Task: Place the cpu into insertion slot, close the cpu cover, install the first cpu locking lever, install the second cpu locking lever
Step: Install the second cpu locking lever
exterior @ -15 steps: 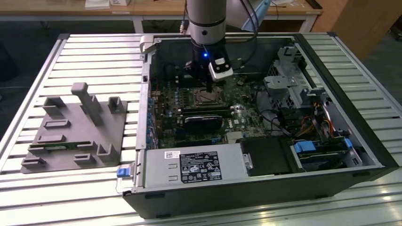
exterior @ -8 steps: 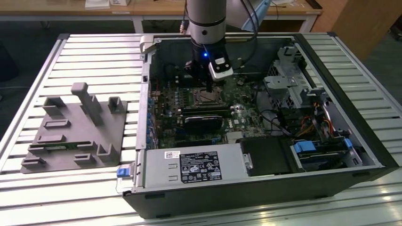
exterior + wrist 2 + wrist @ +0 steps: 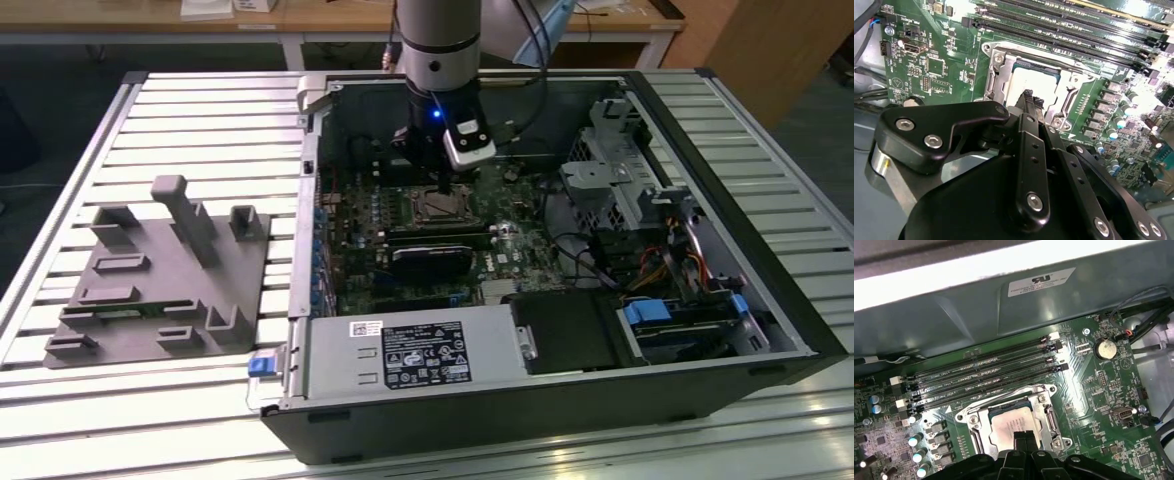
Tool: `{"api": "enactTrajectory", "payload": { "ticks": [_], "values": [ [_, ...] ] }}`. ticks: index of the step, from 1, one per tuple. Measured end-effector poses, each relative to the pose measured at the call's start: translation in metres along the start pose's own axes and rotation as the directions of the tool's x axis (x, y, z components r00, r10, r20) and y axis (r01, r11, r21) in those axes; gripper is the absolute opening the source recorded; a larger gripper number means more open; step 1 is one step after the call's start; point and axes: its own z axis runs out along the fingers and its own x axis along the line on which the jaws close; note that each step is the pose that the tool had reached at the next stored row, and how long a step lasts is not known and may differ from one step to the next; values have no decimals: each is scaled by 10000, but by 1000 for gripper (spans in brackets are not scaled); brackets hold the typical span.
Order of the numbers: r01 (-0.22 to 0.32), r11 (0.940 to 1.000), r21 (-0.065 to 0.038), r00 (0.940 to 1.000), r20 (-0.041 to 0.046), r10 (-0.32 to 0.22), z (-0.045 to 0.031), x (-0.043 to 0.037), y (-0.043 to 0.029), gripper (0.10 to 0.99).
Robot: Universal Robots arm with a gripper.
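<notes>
Cpu (image 3: 1013,424) (silvery-grey top) lies seated in insertion slot (image 3: 1049,415), cpu cover (image 3: 996,77) down around it. Arm vertical above; claw (image 3: 1029,97), fingertips pressed together, just over the chip.

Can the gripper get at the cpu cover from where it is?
Probably yes: the gripper hangs right above the cpu, and the cpu cover around it lies flat with nothing over it.
</notes>
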Motion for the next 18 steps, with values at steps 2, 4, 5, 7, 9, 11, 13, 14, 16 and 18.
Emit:
{"api": "enactTrajectory", "payload": {
  "ticks": [2, 4, 5, 7, 9, 11, 13, 14, 16, 18],
  "values": [
    [0, 10000, -1, 10000, 0, 0, -19, -2, 1, 106],
    [0, 10000, -3, 10000, 1, 0, -22, -2, 2, 106],
    [0, 10000, -5, 10000, 1, 0, -22, -2, 2, 106],
    [0, 10000, -2, 10000, 0, 0, -24, -2, 2, 106],
    [0, 10000, -1, 10000, 0, 0, -24, -2, 2, 106],
    [1, 10000, 5, 10000, 2, -1, -24, -4, -2, 106],
    [2, 10000, 14, 10000, 4, -2, -25, -10, -13, 106],
    [2, 10000, 17, 10000, 5, -2, -25, -14, -20, 106],
    [3, 10000, 23, 10000, 7, -3, -25, -23, -40, 106],
    [3, 10000, 27, 10000, 8, -3, -26, -35, -65, 106]
  ]
}}
